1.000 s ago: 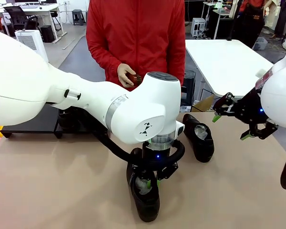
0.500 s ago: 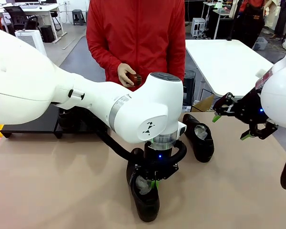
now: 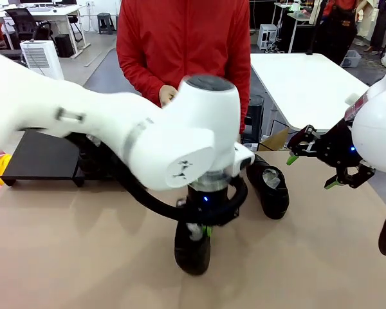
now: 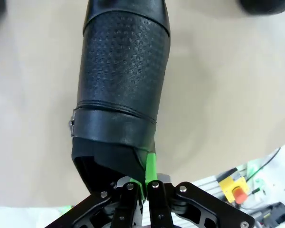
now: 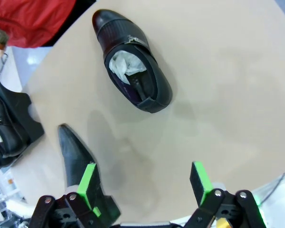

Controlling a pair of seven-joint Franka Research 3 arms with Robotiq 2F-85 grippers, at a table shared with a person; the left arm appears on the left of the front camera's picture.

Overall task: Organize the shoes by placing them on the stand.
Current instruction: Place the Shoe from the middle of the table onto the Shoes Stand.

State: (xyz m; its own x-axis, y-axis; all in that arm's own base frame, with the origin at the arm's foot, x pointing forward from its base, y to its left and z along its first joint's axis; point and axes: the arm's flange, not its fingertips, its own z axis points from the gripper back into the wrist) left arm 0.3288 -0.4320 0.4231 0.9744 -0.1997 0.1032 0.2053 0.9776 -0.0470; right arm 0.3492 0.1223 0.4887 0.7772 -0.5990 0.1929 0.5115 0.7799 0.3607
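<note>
My left gripper (image 3: 202, 230) is shut on the heel rim of a black shoe (image 3: 193, 250), which hangs toe-down near the table's front middle. In the left wrist view the shoe's textured upper (image 4: 121, 71) runs away from the gripper (image 4: 146, 183), one green pad (image 4: 151, 164) pressed on its rim. A second shoe (image 3: 271, 187), stuffed with white paper, lies on the table to the right, also seen from the right wrist (image 5: 133, 66). My right gripper (image 3: 312, 172) hovers open beyond it, holding nothing (image 5: 145, 183). The black stand (image 3: 38, 158) sits at the far left, partly behind my left arm.
A person in a red jacket (image 3: 180, 45) stands at the table's far side with a hand (image 3: 167, 95) at waist height. Dark shoe shapes (image 5: 2, 123) sit at the stand's end. A white table (image 3: 302, 84) stands behind on the right.
My left gripper has shut on the shoe's heel rim and raised it, tipping the toe down. The left arm is swinging, blurred. The right arm has not moved.
</note>
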